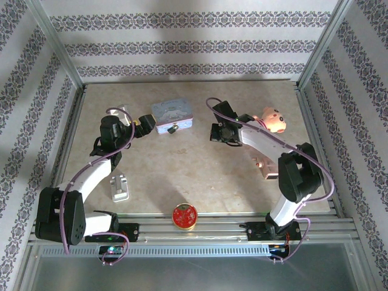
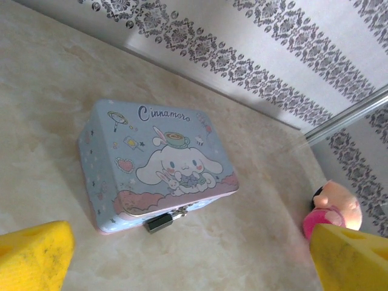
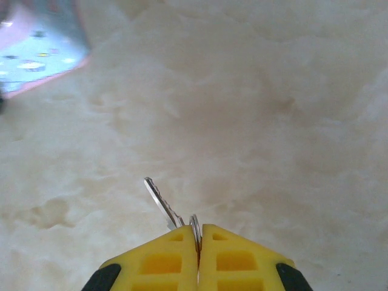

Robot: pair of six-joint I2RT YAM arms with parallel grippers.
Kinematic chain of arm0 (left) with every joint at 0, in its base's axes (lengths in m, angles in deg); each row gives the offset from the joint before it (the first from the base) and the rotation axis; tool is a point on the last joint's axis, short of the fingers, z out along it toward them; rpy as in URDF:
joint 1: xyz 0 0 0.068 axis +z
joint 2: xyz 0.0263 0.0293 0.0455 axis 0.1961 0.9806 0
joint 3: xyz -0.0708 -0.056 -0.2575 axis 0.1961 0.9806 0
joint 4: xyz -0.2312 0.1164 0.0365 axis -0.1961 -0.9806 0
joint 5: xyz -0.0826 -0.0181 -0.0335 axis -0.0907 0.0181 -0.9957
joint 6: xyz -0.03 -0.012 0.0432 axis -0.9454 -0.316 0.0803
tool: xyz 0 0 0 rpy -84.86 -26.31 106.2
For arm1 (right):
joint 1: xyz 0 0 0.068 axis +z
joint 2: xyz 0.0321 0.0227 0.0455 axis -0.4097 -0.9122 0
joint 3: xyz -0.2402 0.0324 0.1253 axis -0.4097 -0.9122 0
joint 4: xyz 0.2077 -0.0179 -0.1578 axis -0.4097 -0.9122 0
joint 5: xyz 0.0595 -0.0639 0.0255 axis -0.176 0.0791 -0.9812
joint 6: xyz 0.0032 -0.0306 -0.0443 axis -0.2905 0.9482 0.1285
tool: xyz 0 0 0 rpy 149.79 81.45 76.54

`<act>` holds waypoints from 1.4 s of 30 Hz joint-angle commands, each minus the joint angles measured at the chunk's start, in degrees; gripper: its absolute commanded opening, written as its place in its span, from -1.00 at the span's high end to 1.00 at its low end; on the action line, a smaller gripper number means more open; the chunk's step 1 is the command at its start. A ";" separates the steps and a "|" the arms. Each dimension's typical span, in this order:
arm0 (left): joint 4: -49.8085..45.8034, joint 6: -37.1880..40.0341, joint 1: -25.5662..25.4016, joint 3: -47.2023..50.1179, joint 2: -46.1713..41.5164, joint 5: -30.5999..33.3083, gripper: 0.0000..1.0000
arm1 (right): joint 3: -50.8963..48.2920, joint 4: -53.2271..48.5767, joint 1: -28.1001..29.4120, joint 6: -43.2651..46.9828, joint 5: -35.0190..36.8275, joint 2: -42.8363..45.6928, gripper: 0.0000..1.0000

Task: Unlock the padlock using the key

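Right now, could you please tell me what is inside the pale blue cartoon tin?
Its contents are hidden: the pale blue cartoon tin is closed, with the tiny dark padlock on its front clasp.

The padlock [image 2: 159, 223] hangs at the front latch of the pale blue tin [image 2: 157, 163] near the table's [image 2: 48, 91] wall edge, facing the wide-spread left gripper [image 2: 191, 245].

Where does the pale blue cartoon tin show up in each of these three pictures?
Top external: the tin sits at the far middle of the table.
Left wrist: the tin lies mid-frame, lid up, with the padlock at its near edge.
Right wrist: a blurred corner of the tin is at top left.
Shared landmark: the beige marbled table under it.
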 commanded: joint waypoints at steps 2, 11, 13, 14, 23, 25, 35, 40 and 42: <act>-2.76 -5.49 -2.65 -1.95 -1.07 0.82 -0.99 | -3.91 8.81 1.01 2.61 -7.70 4.79 1.00; 6.81 -11.15 -7.58 -5.92 5.25 -11.77 -0.99 | -10.25 25.73 3.31 3.80 -15.38 10.64 1.00; 8.64 -12.33 -9.06 -7.22 7.03 -13.52 -1.00 | -11.24 28.54 3.37 3.18 -17.09 11.20 1.00; 8.68 -12.21 -10.03 -8.11 7.87 -14.32 -0.98 | -11.74 29.93 3.41 2.84 -17.97 11.46 1.00; 2.89 -7.49 -14.59 -13.50 11.78 -18.65 -0.53 | -13.70 34.63 3.93 0.48 -20.60 12.95 1.00; 3.73 -7.55 -14.88 -13.70 12.40 -20.01 -0.43 | -13.74 35.28 3.94 -0.19 -21.38 13.08 1.00; 3.98 -6.46 -15.31 -14.76 13.86 -22.05 0.02 | -13.74 38.22 3.99 -2.87 -25.18 13.30 1.00; 4.68 -6.73 -15.25 -14.95 14.47 -22.52 0.22 | -13.59 38.72 4.38 -3.42 -25.99 13.11 1.00; 4.79 -6.74 -15.29 -15.11 14.57 -22.57 0.29 | -13.43 38.72 4.46 -3.51 -26.08 12.97 1.00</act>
